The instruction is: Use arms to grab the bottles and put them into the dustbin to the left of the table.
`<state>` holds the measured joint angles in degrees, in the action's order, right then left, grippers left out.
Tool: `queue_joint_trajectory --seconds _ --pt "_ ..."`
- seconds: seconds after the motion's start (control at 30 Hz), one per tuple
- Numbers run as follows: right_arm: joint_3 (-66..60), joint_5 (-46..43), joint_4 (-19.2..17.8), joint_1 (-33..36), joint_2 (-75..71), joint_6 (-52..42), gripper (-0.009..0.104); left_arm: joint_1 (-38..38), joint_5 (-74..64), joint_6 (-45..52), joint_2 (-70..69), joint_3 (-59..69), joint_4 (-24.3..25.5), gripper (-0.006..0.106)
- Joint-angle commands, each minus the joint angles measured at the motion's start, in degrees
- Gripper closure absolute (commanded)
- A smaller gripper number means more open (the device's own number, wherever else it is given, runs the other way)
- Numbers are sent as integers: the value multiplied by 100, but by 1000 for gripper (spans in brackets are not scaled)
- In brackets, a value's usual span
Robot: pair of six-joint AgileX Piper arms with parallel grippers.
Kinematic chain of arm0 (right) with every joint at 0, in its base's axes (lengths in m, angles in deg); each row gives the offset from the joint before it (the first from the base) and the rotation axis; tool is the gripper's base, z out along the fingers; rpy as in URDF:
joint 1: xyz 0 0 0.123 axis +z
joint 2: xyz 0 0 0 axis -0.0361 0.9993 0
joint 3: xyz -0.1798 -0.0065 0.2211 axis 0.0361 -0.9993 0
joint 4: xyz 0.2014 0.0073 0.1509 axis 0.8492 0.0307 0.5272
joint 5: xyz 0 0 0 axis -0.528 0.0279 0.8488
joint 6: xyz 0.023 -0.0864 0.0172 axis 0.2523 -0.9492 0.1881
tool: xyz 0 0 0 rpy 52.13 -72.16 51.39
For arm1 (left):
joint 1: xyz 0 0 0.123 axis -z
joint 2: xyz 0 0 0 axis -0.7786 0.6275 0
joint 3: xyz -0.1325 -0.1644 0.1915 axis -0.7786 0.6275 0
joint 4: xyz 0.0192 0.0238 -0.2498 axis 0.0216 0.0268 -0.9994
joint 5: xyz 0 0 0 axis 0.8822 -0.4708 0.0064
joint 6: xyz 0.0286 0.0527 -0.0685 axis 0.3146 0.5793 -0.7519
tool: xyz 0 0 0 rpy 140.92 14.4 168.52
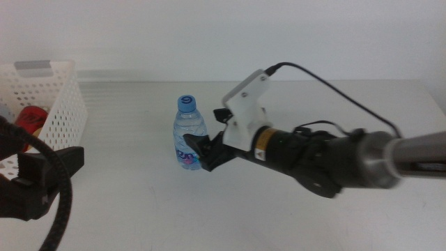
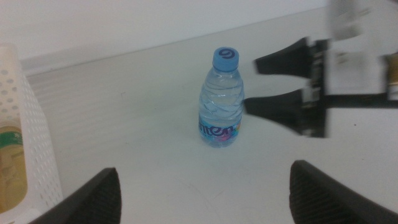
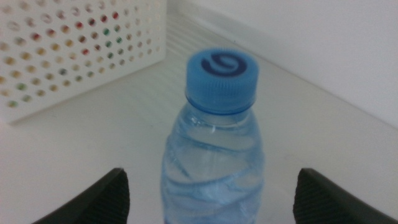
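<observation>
A small clear water bottle (image 1: 188, 132) with a blue cap (image 3: 222, 71) stands upright mid-table. My right gripper (image 1: 198, 152) comes in from the right at label height. It is open, its jaw tips just reaching the bottle's sides without closing on it. In the left wrist view the bottle (image 2: 222, 99) stands just clear of those tips (image 2: 250, 85). The white perforated dustbin (image 1: 59, 97) sits at the left with the red can (image 1: 31, 118) and a yellow bottle (image 2: 11, 165) inside. My left gripper (image 1: 42, 171) waits open and empty at the lower left, near the dustbin.
The white table (image 1: 139, 209) runs back to a pale wall. A black cable (image 1: 334, 90) loops above the right arm's white housing (image 1: 245, 104). The left arm's cable (image 1: 63, 209) hangs at the lower left.
</observation>
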<state>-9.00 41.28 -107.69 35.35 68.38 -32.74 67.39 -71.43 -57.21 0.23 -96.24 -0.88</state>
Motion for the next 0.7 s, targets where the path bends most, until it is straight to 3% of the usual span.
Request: queue_joint_trajectory --seconds 0.0,0.13,0.37,0.6,0.67 --pt "-274 -376 3 -56 -825 94 24 28 402 -89 13 -160 -72 14" --pt "-838 92 3 -56 -1944 488 27 28 402 -89 13 -160 -72 14" --pt "-1173 1536 -33 -49 -3480 497 27 28 402 -89 13 -160 -72 14" --pt "-1448 2356 -38 -54 -4607 491 27 28 402 -89 13 -160 -72 14" --pt "-1620 2581 133 -54 -4997 465 27 28 402 -89 13 -160 -72 14"
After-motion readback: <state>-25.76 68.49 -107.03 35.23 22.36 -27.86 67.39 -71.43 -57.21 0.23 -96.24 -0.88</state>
